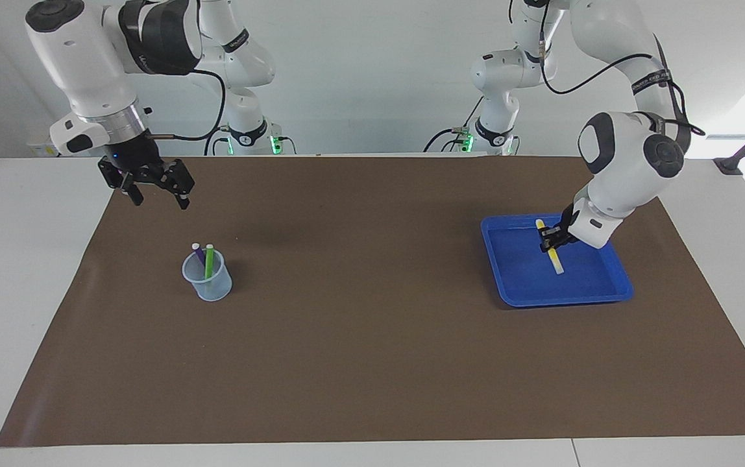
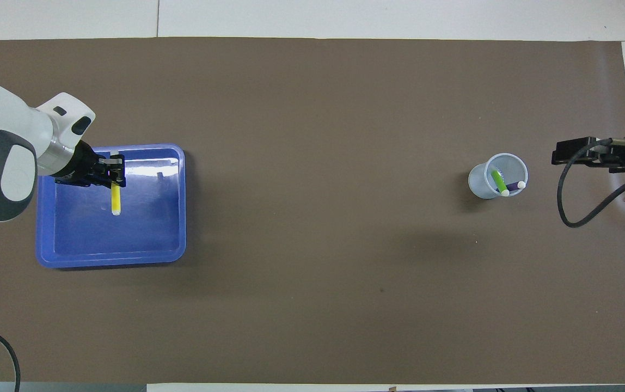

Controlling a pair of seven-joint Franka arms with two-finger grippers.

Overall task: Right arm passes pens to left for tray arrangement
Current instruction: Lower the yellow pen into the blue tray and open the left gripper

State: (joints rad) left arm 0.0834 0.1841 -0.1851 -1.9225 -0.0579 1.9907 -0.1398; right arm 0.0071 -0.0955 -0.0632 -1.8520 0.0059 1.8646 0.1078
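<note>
The yellow pen is held above the blue tray at the left arm's end of the table. My left gripper is shut on the yellow pen near its upper end; both show in the overhead view too, the gripper and the pen above the tray. The purple pen and green pen stand in a small pale-blue cup. My right gripper is open and empty, raised over the mat beside the cup.
A brown mat covers most of the white table. The cup stands at the right arm's end and the tray at the left arm's end, with bare mat between them. Cables hang by both arms.
</note>
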